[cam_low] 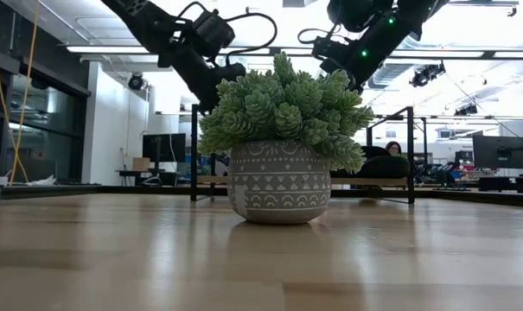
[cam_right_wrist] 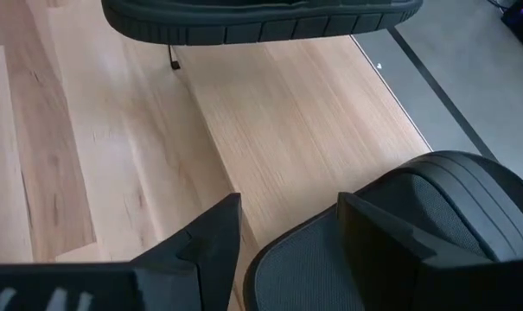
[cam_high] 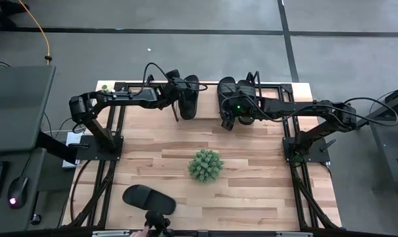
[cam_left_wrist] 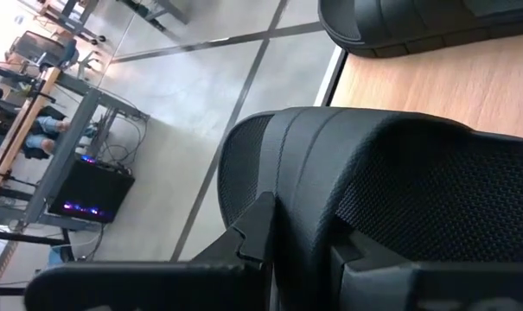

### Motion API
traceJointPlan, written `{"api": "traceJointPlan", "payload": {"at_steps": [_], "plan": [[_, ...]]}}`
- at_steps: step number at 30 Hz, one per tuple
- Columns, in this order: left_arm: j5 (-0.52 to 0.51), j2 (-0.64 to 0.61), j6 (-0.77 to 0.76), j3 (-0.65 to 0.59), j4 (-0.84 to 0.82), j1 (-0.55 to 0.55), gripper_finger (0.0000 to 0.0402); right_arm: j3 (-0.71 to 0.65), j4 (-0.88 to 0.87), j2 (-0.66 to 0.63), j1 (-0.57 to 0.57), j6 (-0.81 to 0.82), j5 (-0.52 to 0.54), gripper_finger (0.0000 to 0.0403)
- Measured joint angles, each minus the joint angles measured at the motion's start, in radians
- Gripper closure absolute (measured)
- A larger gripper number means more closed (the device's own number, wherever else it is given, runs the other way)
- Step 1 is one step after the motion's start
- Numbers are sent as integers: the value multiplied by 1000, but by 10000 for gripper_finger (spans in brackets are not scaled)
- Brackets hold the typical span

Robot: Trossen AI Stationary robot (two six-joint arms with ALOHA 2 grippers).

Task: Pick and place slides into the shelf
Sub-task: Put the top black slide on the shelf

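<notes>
Four black slides show in the high view. My left gripper (cam_high: 182, 99) is shut on one slide (cam_high: 189, 95) at the shelf (cam_high: 205, 84), which stands along the table's far edge. Two slides (cam_high: 227, 92) (cam_high: 247, 99) lie on the shelf's right half. My right gripper (cam_high: 233, 113) is open at the left one. One finger (cam_right_wrist: 205, 238) stands beside the slide over the plank. The other finger (cam_right_wrist: 391, 233) is over the footbed at the strap's mouth. Whether either touches it, I cannot tell. The fourth slide (cam_high: 149, 197) lies flat near the table's near edge. My left gripper holds its slide by the ribbed strap (cam_left_wrist: 309, 173), pinched through the strap's wall. One finger (cam_left_wrist: 252, 233) is outside on the ribs and the other finger (cam_left_wrist: 360, 259) is inside against the mesh lining. Whether the slide rests on the shelf or is lifted does not show.
A round green plant in a grey pot (cam_high: 205, 164) stands mid-table and blocks much of the shelf in the low view (cam_low: 278, 147). The shelf's black end frames (cam_low: 411, 155) rise at both ends. A camera stand (cam_high: 157, 220) and what looks like a hand (cam_high: 141, 232) are at the near edge.
</notes>
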Motion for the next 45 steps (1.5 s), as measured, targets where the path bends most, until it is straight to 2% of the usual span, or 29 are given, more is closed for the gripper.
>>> {"api": "traceJointPlan", "payload": {"at_steps": [6, 14, 22, 29, 39, 42, 45], "plan": [[-44, 2, 0, -1, -9, -1, 369, 0, 0, 0, 8, 0, 0, 219], [-44, 2, -1, -2, -17, -1, 369, 0, 1, 0, 18, 0, 0, 219], [-19, 7, 10, -2, -29, 0, 396, 0, 1, 0, 18, 0, 1, 219], [-7, 8, 10, -2, -33, 0, 377, 0, 4, 0, 18, 0, 1, 219], [1, 27, 37, -1, -44, 0, 375, 0, 4, 0, 18, 0, 1, 219], [31, 53, 36, -20, -113, -2, 374, 0, 4, 0, 18, 0, 0, 219], [16, 61, 43, -7, -66, 1, 374, 0, 4, 0, 18, 0, 0, 219]]}}
